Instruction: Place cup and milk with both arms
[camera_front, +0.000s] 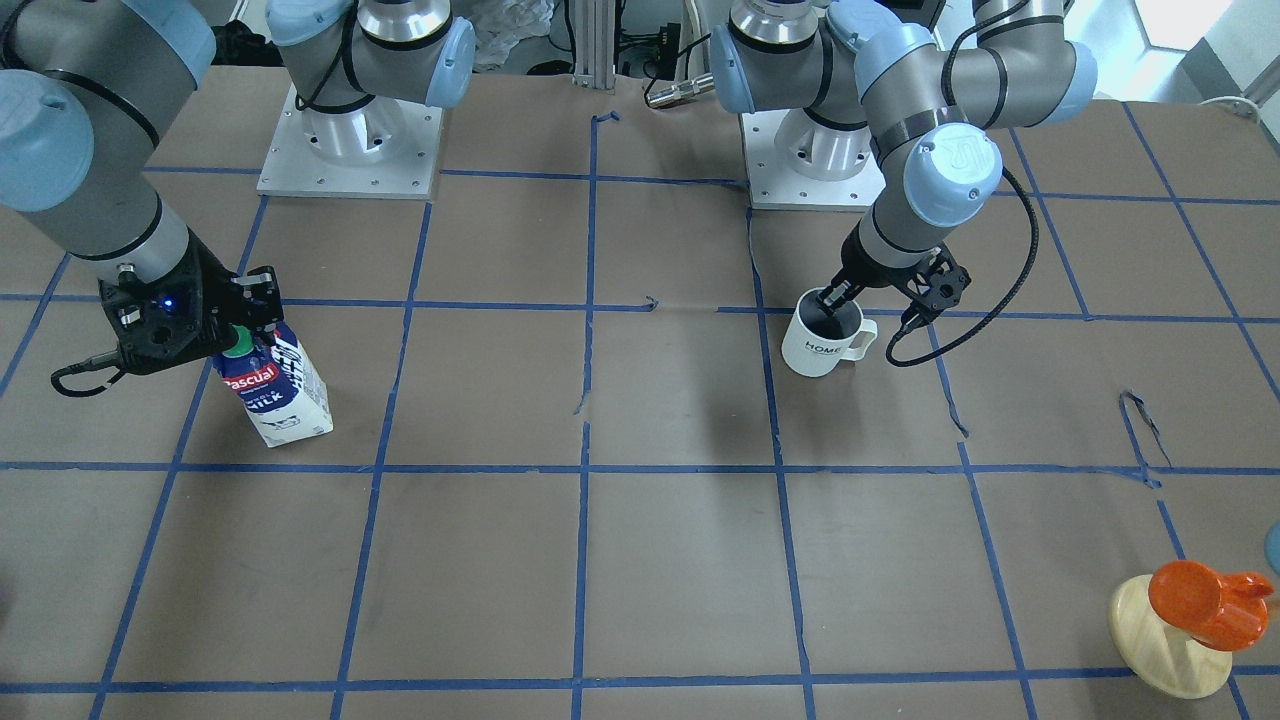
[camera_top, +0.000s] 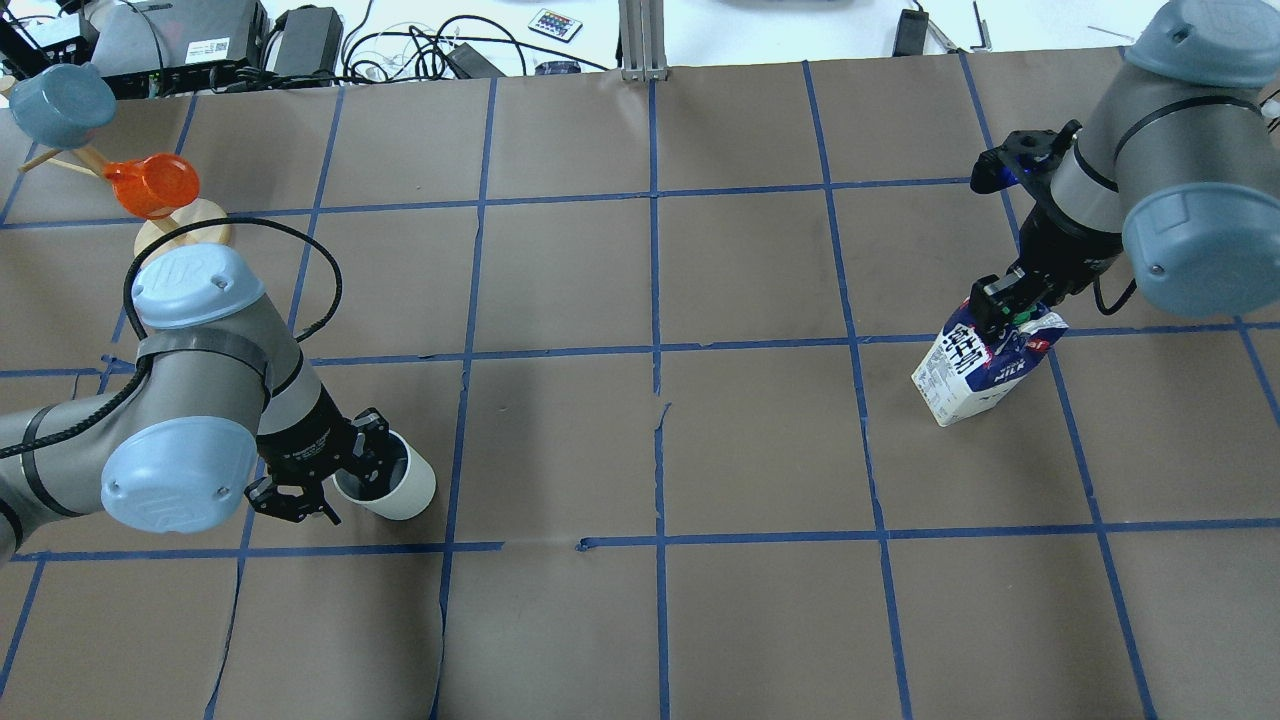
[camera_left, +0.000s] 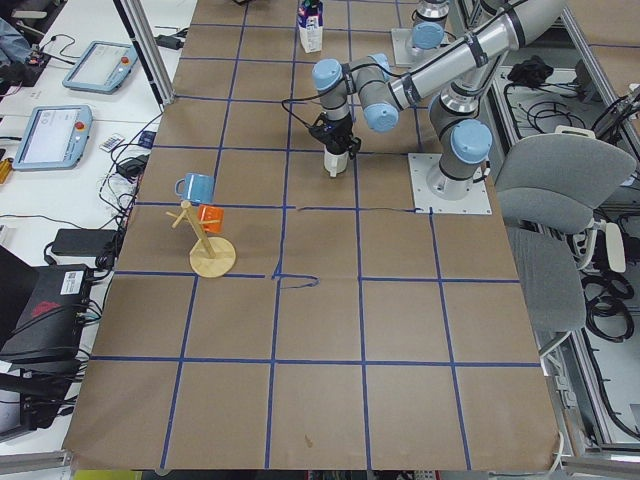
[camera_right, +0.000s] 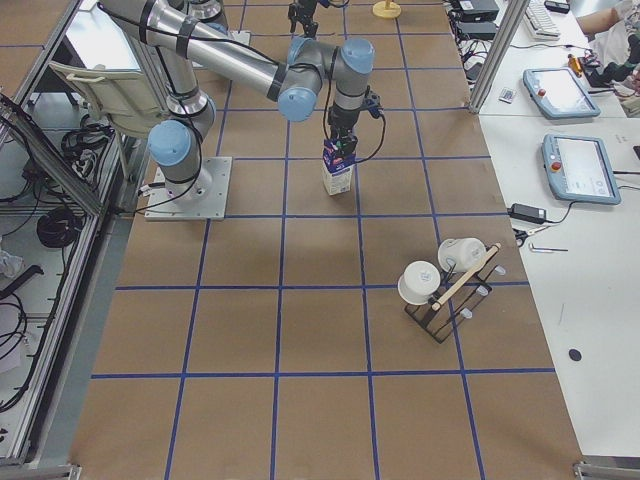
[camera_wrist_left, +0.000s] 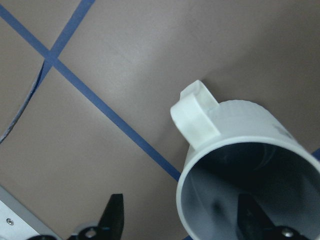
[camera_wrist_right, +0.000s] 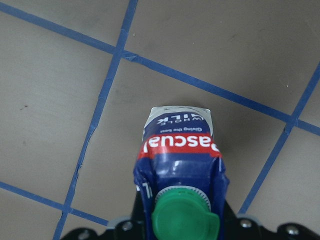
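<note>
The white cup (camera_front: 815, 350) with "HOME" lettering stands on the brown table on my left side. My left gripper (camera_front: 838, 293) is open and straddles the cup's rim beside the handle. In the left wrist view, one finger (camera_wrist_left: 250, 217) is inside the cup (camera_wrist_left: 240, 125) and the other is outside, both apart from the wall. The blue and white milk carton (camera_front: 280, 395) with a green cap leans a little on my right side. My right gripper (camera_front: 245, 335) is closing around the carton's top. The right wrist view shows the carton (camera_wrist_right: 177, 145) from above.
An orange cup (camera_front: 1195, 600) hangs on a stand with a round wooden base at the table's far left corner, with a blue cup (camera_top: 55, 100) above it. A rack with white mugs (camera_right: 440, 290) stands at the right end. Blue tape lines grid the table. The arm bases (camera_front: 350, 140) are at the robot's edge.
</note>
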